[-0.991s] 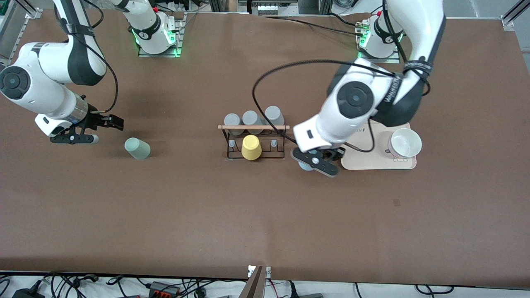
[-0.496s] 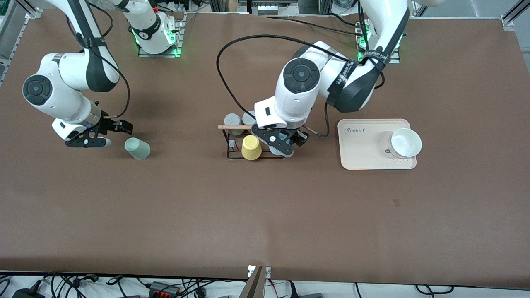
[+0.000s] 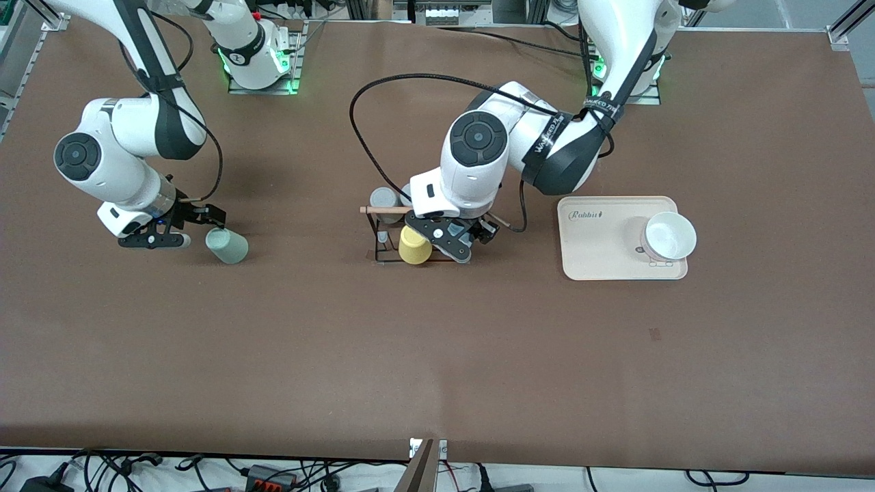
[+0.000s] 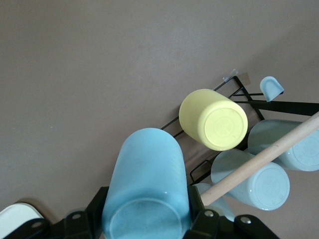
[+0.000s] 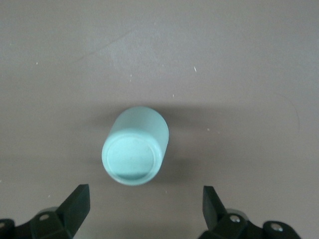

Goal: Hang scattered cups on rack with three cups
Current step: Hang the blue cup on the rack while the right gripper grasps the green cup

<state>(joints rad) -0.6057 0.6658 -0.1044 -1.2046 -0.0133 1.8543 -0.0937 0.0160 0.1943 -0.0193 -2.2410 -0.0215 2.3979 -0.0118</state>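
We read "Robbi" on the beige tray (image 3: 601,253) (rest unclear). The left claw (image 3: 448,240) grips the blue cup (image 4: 145,186) over the rack (image 3: 418,210); the right claw (image 3: 152,239) gapes beside the mint cup (image 3: 227,246).

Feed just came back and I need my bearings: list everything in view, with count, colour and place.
mint-green cup: 1, pale green, on the table toward the right arm's end.
light blue cup: 1, held over the rack.
rack: 1, black wire with a wooden rod, mid-table.
yellow cup: 1, upside down on the rack, on the side nearer the front camera.
grey cups: at least 2 showing, on the rack's row farther from the front camera.
beige tray: 1, toward the left arm's end.
white bowl: 1, on the tray.
left gripper: shut on the light blue cup.
right gripper: open, beside the mint-green cup.
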